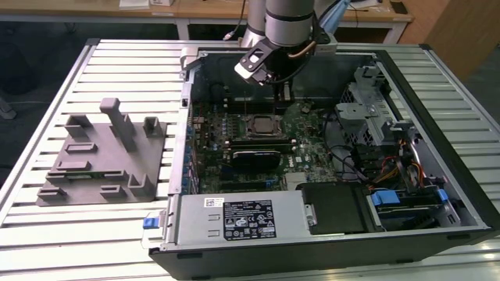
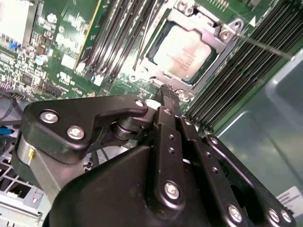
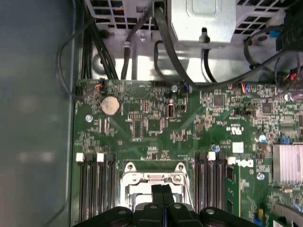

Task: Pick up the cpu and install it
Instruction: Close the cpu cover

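End effector: the end effector has its two fingers closed flat against each other, tip to tip, with nothing gripped between them.
End effector position: it hangs from the arm inside the open computer case, pointing down at the motherboard. In the second wrist view the fingertips sit just beside the edge of the socket frame, clear of the chip.
Cpu: the cpu lies flat in the socket, silvery-grey top plate facing up, with the metal retention frame around its edges. In the exterior view it sits near the middle of the board, just below the end effector.
Memory slots: long black slots run along both sides of the socket.
Coin cell: a round silver battery sits on the board, well apart from the socket.
Cables: black cables loop past the far edge of the board toward a metal bracket.
Power supply: a grey box occupies the near corner of the case.
Fixture: a grey plastic fixture with upright posts stands outside the case, toward the exterior view's left.
Surface: the case and fixture both rest on a slatted metal surface.
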Robot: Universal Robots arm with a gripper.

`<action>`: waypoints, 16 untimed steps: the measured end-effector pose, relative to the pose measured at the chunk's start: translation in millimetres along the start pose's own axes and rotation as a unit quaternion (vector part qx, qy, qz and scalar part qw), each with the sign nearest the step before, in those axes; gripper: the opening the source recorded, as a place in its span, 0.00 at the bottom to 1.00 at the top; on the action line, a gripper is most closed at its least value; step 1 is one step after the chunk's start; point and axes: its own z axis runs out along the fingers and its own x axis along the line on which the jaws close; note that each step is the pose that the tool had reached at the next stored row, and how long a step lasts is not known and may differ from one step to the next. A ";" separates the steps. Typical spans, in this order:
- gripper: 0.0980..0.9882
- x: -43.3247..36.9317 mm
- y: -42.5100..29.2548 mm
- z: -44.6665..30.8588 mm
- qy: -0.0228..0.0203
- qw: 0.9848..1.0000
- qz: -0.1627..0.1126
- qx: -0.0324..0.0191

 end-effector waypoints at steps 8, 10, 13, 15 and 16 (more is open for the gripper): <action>0.01 -0.2 -12.0 4.9 0.000 1.000 0.000 0.000; 0.01 -0.3 -13.2 6.2 0.000 1.000 0.000 0.001; 0.01 -0.3 -14.7 6.7 0.000 1.000 0.000 0.001; 0.01 -0.3 -15.5 6.9 0.000 1.000 0.000 0.001; 0.01 -0.3 -16.0 7.0 0.000 1.000 0.000 0.001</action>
